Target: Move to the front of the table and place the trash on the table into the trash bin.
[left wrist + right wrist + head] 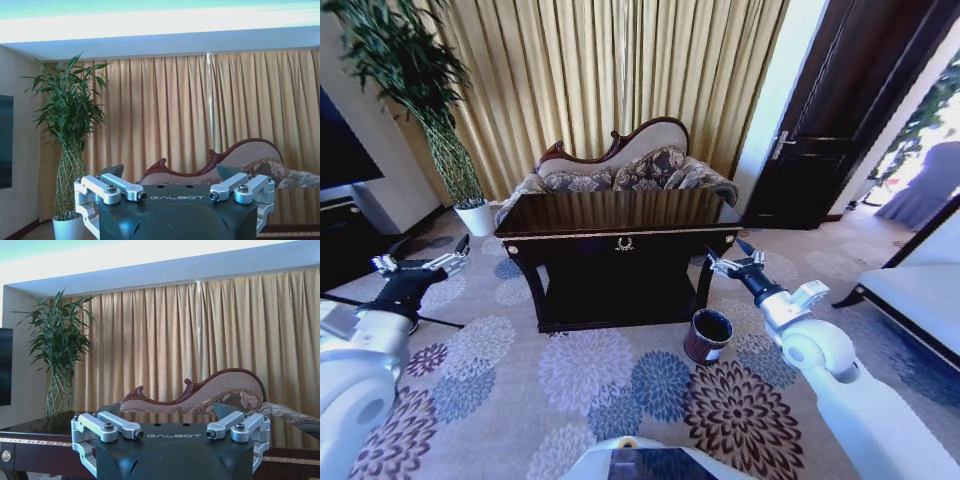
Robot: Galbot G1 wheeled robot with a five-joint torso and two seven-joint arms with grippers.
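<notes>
Standing on a carpet (520,400) patterned with large purple, blue and maroon flowers, the table (620,213) fills the middle of the head view, its dark glossy top mirroring the curtains and showing no litter that can be made out; a gold emblem (624,243) marks the front drawer and a lower shelf sits between the curved legs; the trash bin (707,336) stands on the carpet just beside the table's front right leg, open mouth up, black inside; behind the table is an ornate sofa (620,165) with a carved wooden back, then floor-length golden curtains (620,70); a tall plant in a white pot (476,217) stands to the left, a dark door (840,120) to the right; the left gripper (420,262) hovers left of the table with its fingers spread wide and holding nothing; the right gripper (732,258) hangs near the table's front right corner, equally wide and empty
</notes>
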